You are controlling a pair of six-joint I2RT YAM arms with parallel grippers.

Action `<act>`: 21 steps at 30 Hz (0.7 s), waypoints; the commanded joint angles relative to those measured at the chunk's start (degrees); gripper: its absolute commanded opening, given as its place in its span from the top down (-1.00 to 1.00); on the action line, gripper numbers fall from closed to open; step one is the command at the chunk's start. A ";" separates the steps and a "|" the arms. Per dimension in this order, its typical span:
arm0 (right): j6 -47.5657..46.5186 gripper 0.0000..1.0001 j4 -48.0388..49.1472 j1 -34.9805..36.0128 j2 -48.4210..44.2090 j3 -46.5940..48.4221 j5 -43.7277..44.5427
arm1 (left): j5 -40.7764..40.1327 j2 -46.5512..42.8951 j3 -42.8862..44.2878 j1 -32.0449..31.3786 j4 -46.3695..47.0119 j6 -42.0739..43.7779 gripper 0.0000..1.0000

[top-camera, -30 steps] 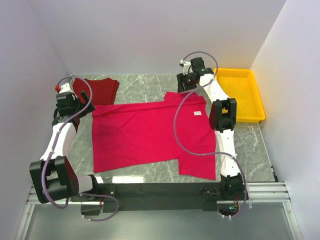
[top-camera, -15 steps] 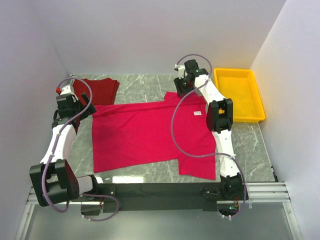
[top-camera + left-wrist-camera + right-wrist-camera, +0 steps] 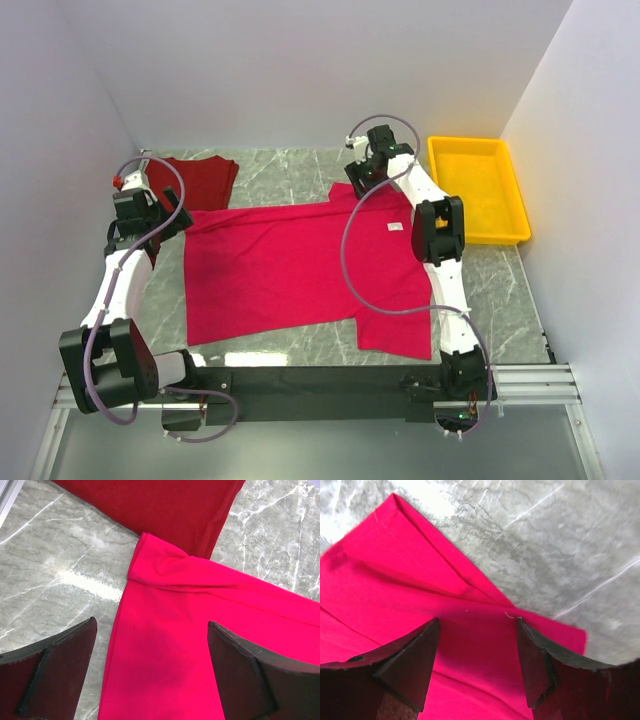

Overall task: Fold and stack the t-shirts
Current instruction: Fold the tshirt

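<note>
Bright crimson-pink cloth t-shirt (image 3: 290,265) lies spread flat across the centre of the grey marble table (image 3: 290,170). Darker brick-red cloth t-shirt (image 3: 200,180) sits folded at the far left, and the pink shirt's corner touches its near edge. Left gripper (image 3: 150,670) stands wide open above that corner, holding nothing. Right gripper (image 3: 477,650) has its jaws apart over the pink shirt's far edge, nothing clamped. Yellow plastic tray (image 3: 498,238) stands at far right, apart from both shirts
</note>
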 commanded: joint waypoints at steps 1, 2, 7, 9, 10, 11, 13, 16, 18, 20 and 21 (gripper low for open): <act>-8.84 -0.40 3.68 -0.66 -5.38 -2.20 0.94 | 1.28 -2.07 -0.17 0.21 0.21 -0.65 -0.92; -10.51 -0.40 3.86 -0.83 -5.73 -2.37 0.59 | 1.20 -2.08 -0.08 0.21 0.12 -0.65 -0.92; -17.82 -0.40 6.05 -1.80 -6.88 -3.43 -3.36 | 1.02 -2.34 -0.08 0.21 0.04 -0.65 -0.92; -18.44 -0.40 6.49 -1.89 -6.18 -2.38 -3.80 | 1.11 -2.25 -0.08 0.12 0.12 -0.65 -0.92; -18.09 -0.40 6.76 -1.98 -6.00 -1.85 -4.07 | 1.11 -2.17 0.00 0.12 0.04 -0.82 -0.92; -17.91 -0.40 7.72 -1.89 -5.83 -1.76 -4.24 | 1.19 -2.16 0.01 0.21 0.04 -0.91 -0.92; -17.12 -0.40 8.51 -1.89 -5.39 -0.98 -4.33 | 1.46 -2.08 0.00 0.21 0.12 -0.82 -0.92; -17.03 -0.38 7.29 -1.80 -3.02 2.96 -4.51 | 1.28 -1.73 0.09 0.21 0.03 -0.74 -0.92; -17.21 -0.36 5.80 -1.72 -1.08 4.47 -4.16 | 1.46 -1.55 0.01 0.12 0.04 -0.74 -0.91; -18.17 -0.33 5.01 -1.72 -0.55 4.40 -4.07 | 1.37 -1.55 0.09 0.21 0.12 -0.74 -0.92; -18.43 -0.32 4.91 -1.80 -0.72 3.87 -4.16 | 1.37 -1.46 0.09 0.12 0.21 -0.74 -0.91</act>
